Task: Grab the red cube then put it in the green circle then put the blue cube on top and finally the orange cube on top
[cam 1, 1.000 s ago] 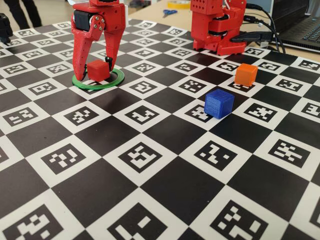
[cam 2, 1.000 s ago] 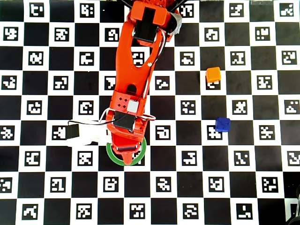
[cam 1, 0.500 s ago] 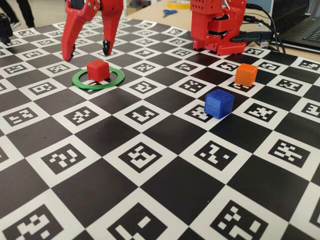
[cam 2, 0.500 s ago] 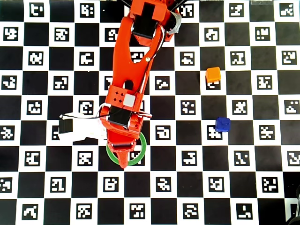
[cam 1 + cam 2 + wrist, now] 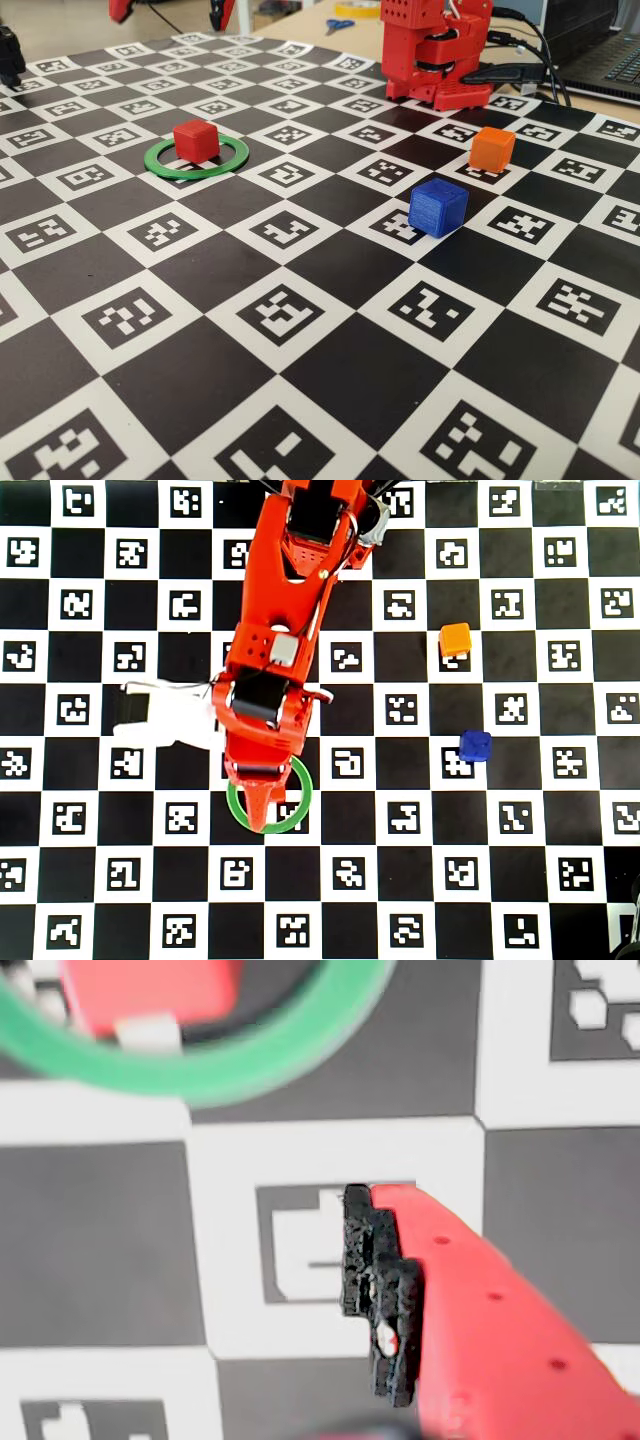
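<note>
— Inside the green circle (image 5: 196, 159) we see the red cube (image 5: 196, 140) resting on the board, toward the ring's far side in the fixed view. Where do we put the gripper (image 5: 168, 12)?

— Well above it, only its two spread fingertips (image 5: 217, 14) showing at the fixed view's top edge, holding nothing. We find the blue cube (image 5: 438, 208) and orange cube (image 5: 492, 148) well apart, off to the right
</note>
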Motion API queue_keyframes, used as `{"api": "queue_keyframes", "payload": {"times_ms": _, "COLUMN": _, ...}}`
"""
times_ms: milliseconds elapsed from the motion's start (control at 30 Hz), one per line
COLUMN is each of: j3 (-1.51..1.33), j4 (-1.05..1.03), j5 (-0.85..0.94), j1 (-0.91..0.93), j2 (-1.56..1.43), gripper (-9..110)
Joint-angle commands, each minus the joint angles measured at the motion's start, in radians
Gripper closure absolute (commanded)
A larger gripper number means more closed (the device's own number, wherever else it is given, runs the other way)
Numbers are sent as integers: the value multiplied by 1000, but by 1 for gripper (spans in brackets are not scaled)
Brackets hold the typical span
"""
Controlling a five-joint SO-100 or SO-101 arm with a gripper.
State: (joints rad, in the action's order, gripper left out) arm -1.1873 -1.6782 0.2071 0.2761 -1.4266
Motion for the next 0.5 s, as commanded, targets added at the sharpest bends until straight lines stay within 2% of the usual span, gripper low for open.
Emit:
{"api": "queue_keyframes", "payload": {"times_ms": 0, "j3": 78, "j4": -41, "j5": -38, "j1": -17, "j2": -147, "gripper": 49}}
{"api": "queue_keyframes", "payload": {"times_ms": 467, "j3": 78, "j4": -106, "j5": -153, "j1": -81, "j2": -252, "gripper": 50}}
